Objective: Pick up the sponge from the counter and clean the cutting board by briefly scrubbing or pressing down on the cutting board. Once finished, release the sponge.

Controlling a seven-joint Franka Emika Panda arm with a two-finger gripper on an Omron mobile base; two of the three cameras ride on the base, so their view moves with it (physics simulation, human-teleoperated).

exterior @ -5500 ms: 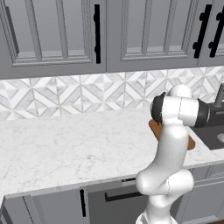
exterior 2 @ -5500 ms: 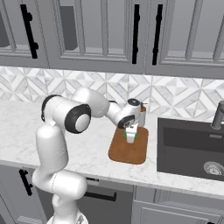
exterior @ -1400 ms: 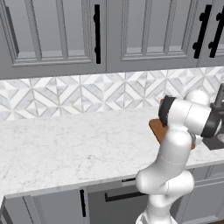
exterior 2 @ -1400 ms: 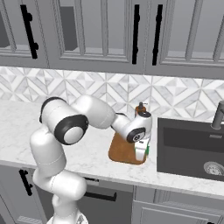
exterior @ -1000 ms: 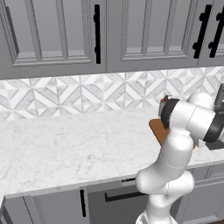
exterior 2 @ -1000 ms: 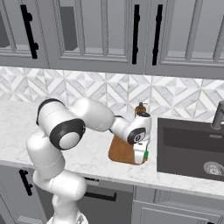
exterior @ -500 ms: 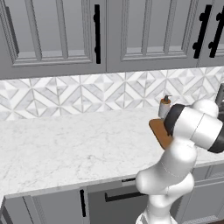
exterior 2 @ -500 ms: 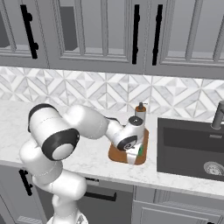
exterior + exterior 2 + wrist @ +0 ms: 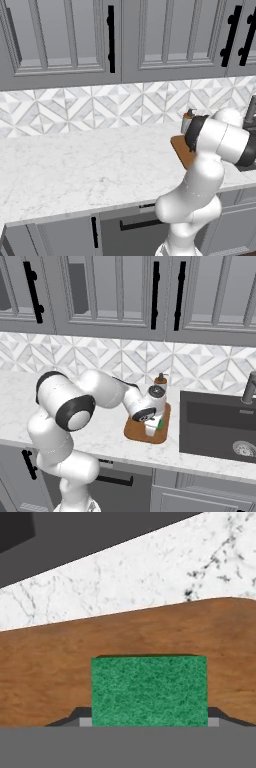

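Sponge [image 9: 149, 690], green face showing, is sitting between the gripper's [image 9: 151, 429] fingers, which are clamping it from both sides, and it is pressing down on the cutting board [image 9: 138, 431] near the board's right edge. The board is lying on the counter [image 9: 75, 170] just left of the dark sink [image 9: 215, 426], with a soap bottle [image 9: 160, 380] standing behind it.

The arm's white elbow [image 9: 220, 140] covers most of the cutting board [image 9: 182, 150] on the counter [image 9: 75, 170].
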